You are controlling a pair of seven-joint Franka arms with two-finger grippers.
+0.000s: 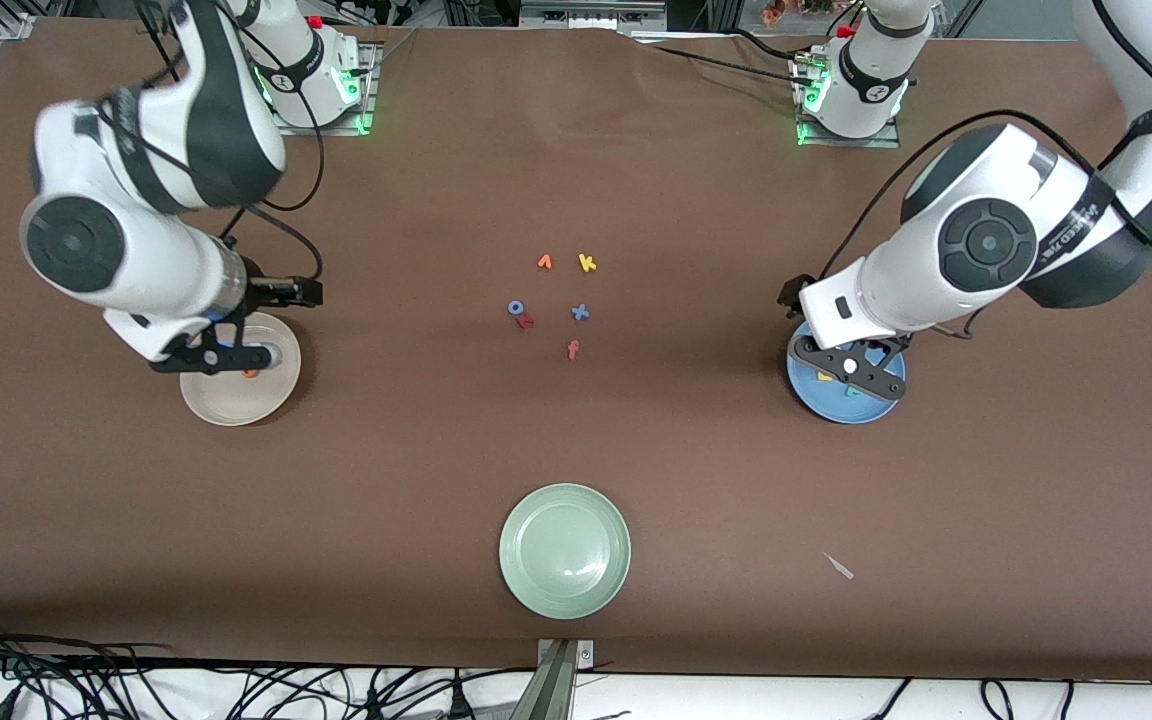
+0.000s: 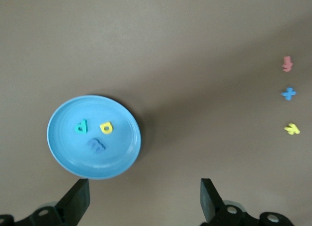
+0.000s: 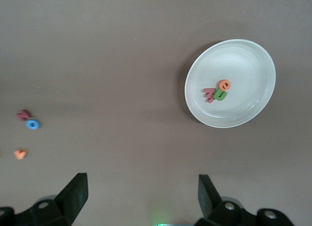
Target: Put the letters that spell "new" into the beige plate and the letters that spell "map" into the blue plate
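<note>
The beige plate (image 3: 248,60) holds the orange e (image 3: 224,84), green n (image 3: 220,94) and pinkish-red w (image 3: 209,94), bunched together. My right gripper (image 3: 143,197) hangs open and empty over the table just beside this plate (image 1: 236,402). The blue plate (image 2: 66,148) holds the teal p (image 2: 81,125), yellow a (image 2: 106,127) and blue m (image 2: 96,145). My left gripper (image 2: 145,199) hangs open above that plate's edge (image 1: 846,410), with nothing between its fingers.
Loose letters lie mid-table: an orange v (image 1: 545,262), yellow k (image 1: 587,263), blue o (image 1: 516,308), a dark red letter (image 1: 525,321), blue x (image 1: 580,312), orange-red f (image 1: 573,349). A pale green plate (image 1: 565,550) sits nearer the front camera.
</note>
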